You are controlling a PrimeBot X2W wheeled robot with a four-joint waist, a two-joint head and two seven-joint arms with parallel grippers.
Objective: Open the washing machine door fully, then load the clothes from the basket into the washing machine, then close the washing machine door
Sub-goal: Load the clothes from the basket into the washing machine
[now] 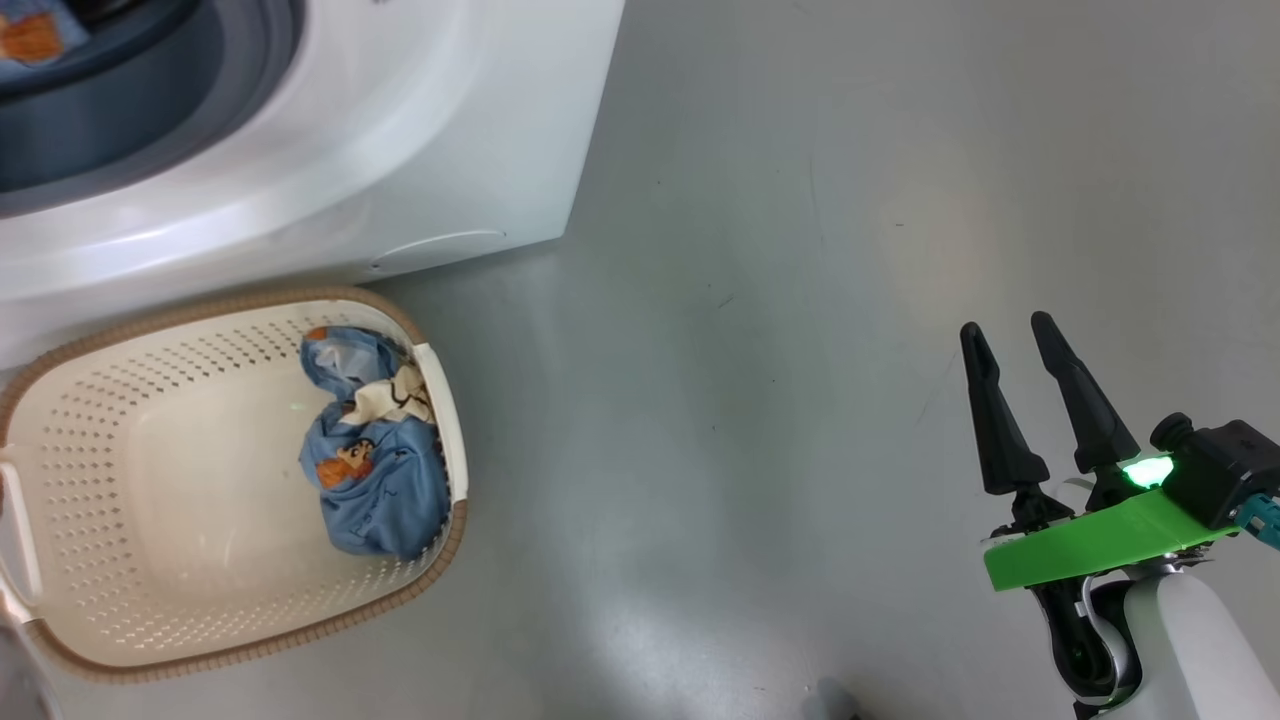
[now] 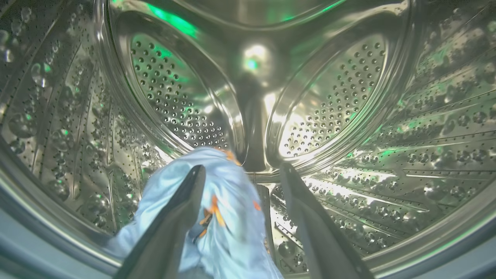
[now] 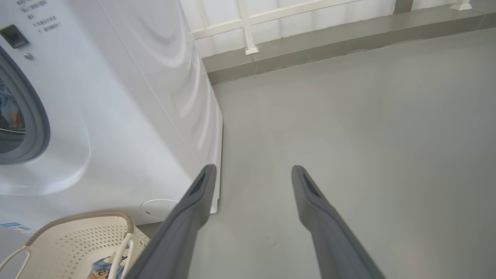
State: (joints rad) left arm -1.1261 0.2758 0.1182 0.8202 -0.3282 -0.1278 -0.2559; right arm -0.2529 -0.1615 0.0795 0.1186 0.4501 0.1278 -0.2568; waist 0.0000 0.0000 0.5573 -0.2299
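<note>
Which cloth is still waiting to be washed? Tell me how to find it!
Find the big white washing machine; a cream basket with a brown rim sits right in front of it. Inside, against the basket's right handle, lies a crumpled blue bundle with orange cartoon prints. Its twin is already in the drum.

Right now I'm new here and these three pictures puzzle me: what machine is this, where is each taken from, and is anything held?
A two-armed wheeled robot loading laundry. The head camera looks down on the washing machine, the basket on the floor holding one blue bundle, and the right gripper, open and empty. Its wrist camera looks along those fingers at the floor. The left gripper has its camera inside the drum: jaws apart, a blue garment lying behind one finger.
</note>
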